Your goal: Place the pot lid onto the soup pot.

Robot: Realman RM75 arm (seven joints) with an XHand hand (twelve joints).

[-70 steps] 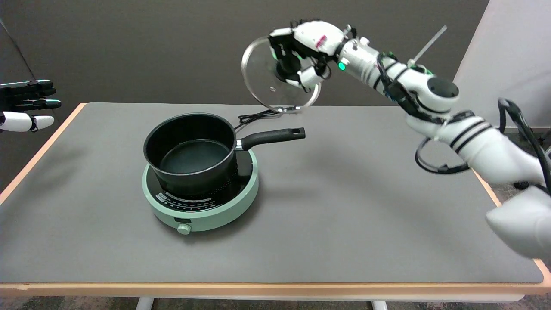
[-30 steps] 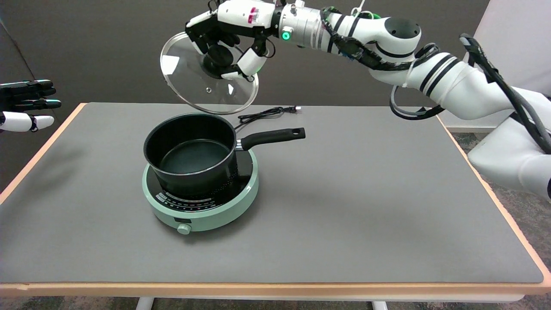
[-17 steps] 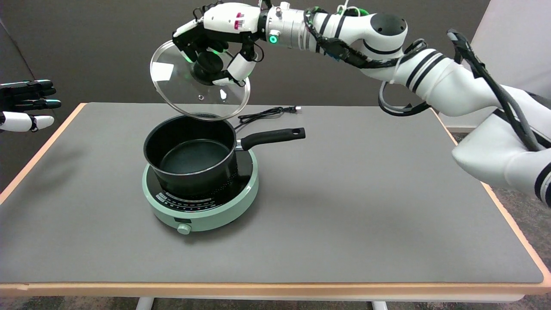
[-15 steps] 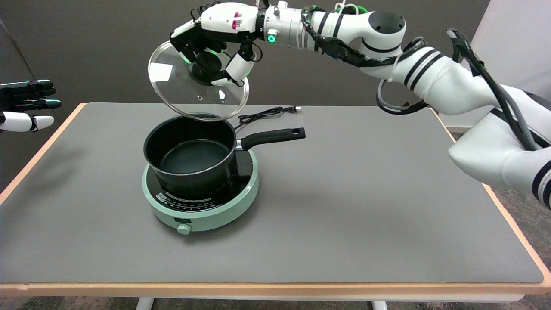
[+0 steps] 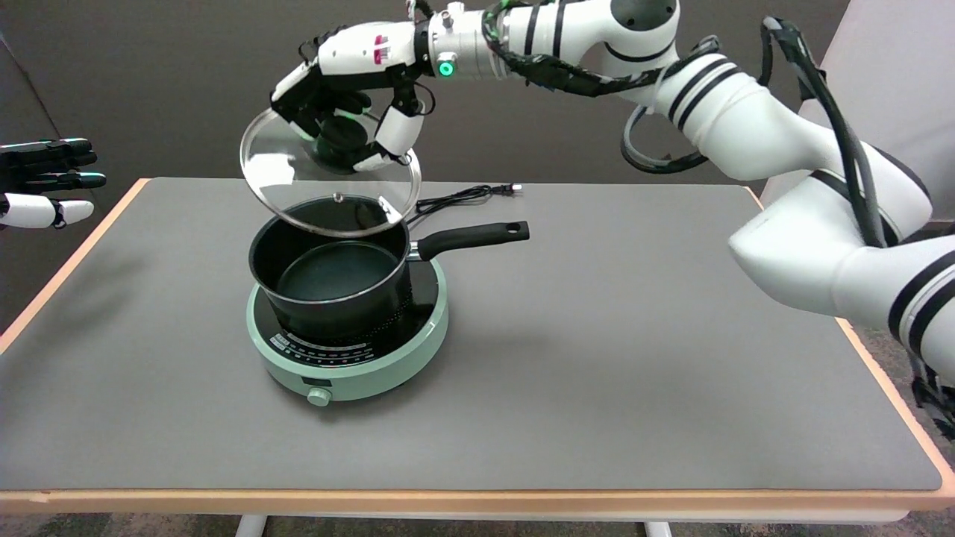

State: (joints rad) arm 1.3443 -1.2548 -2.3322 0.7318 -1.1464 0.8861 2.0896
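Glass, round and steel-rimmed, the pot lid (image 5: 328, 183) hangs tilted in the air above the black soup pot (image 5: 332, 265), its lower edge over the pot's far rim, not seated. The right hand (image 5: 347, 97) has its fingers (image 5: 393, 133) curled around the lid's black knob, gripping it. The pot sits on a mint-green round induction cooker (image 5: 351, 358) on the grey worktop (image 5: 634, 358), its long black handle pointing to three o'clock. A black power cord (image 5: 462, 198) lies beyond at one o'clock.

Lab test bench: bare grey table (image 5: 597, 358), dark backdrop (image 5: 149, 74), white partition (image 5: 888, 82).
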